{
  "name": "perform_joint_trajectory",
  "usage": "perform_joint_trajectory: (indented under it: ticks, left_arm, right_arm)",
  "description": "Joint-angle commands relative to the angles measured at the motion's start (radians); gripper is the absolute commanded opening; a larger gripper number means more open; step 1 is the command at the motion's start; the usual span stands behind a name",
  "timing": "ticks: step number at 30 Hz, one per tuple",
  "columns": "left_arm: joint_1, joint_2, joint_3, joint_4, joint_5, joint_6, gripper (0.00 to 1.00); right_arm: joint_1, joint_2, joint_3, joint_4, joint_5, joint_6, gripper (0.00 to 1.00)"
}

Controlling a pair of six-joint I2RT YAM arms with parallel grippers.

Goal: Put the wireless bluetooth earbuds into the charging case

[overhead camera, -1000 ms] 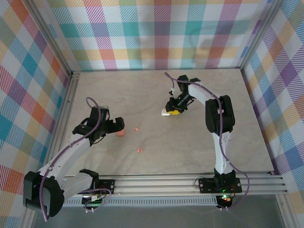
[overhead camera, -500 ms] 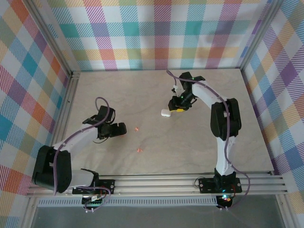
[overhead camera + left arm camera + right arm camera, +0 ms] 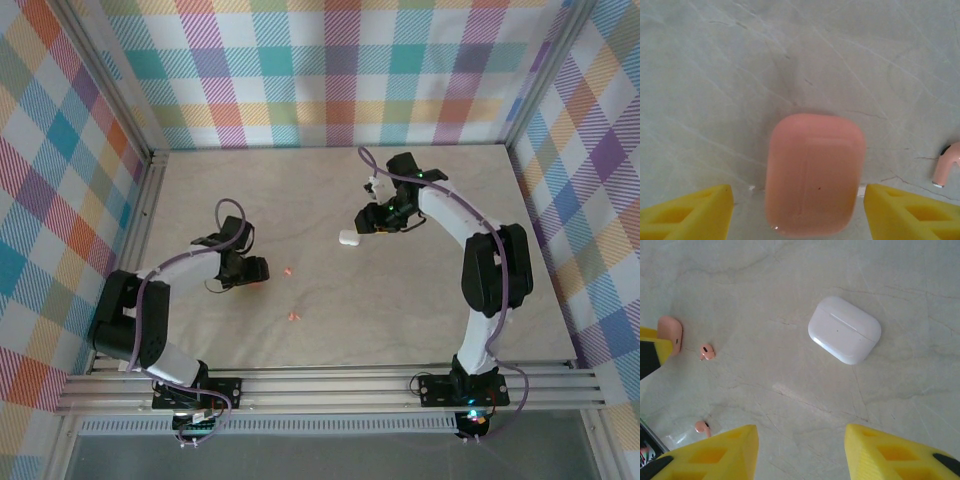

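Earbuds: two salmon-pink ones in sight, both loose on the table, neither seated in a case yet. Nearer bud just beyond the outer finger of the left gripper, on the right of its wrist view. Second bud further off, well apart from either hand. Pink case flat on the table right under the left gripper, between its yellow fingers, bare table showing on both sides. Jaws apart, straddling, no contact. Presumably set up that way to pinch the case across its width and pin it for opening. White case ahead of the right gripper, past the fingertips, not between them. Jaws apart there too, nothing held. Looks like a hover to line up the same kind of grab. Both lids apparently shut, seam visible on each, so opening first, loading after. Early in the task by that reading. Risk: smooth rounded shells, likely to squirt out of an off-centre pinch. Buds tiny and light, easy to knock aside when closing on the pink case.
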Motion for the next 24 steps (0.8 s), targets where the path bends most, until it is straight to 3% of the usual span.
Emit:
perform_joint_trajectory:
  ticks: [1, 5, 12, 15, 24]
  left_arm:
    - [-0.022, 0.034, 0.035, -0.012, -0.048, -0.007, 0.69]
    - [-0.028, 0.063, 0.033, 0.002, -0.047, 0.002, 0.63]
    - [-0.044, 0.094, 0.034, 0.017, -0.036, 0.032, 0.5]
    - [-0.05, 0.081, 0.034, 0.011, -0.029, 0.068, 0.39]
    - [-0.088, -0.091, 0.036, 0.013, 0.047, 0.205, 0.23]
  right_arm:
    - [0.004, -0.038, 0.002, 0.016, -0.033, -0.034, 0.49]
    - [0.004, -0.06, -0.019, 0.048, -0.053, -0.011, 0.49]
    - [0.003, -0.117, -0.094, 0.228, -0.115, 0.171, 0.5]
    - [0.003, -0.126, -0.084, 0.246, -0.142, 0.205, 0.5]
    - [0.002, -0.141, -0.1, 0.289, -0.281, 0.379, 0.5]
